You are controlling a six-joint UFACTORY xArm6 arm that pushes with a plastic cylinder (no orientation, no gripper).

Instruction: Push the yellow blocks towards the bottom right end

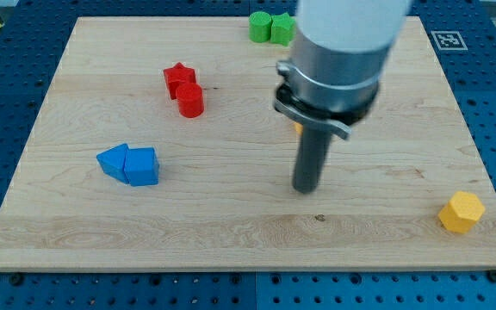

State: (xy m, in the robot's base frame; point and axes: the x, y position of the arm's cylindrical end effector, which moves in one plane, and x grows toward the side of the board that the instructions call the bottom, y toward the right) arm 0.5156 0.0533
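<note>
A yellow hexagonal block lies near the board's bottom right corner. A small yellow-orange sliver shows at the left edge of my arm, mostly hidden behind it; its shape cannot be made out. My tip rests on the board at centre, just below that sliver and far to the left of the hexagonal block. It touches no block that I can see.
Two green blocks sit side by side at the board's top edge. A red star and a red cylinder touch at upper left. Two blue blocks touch at the left. The wooden board lies on a blue pegboard.
</note>
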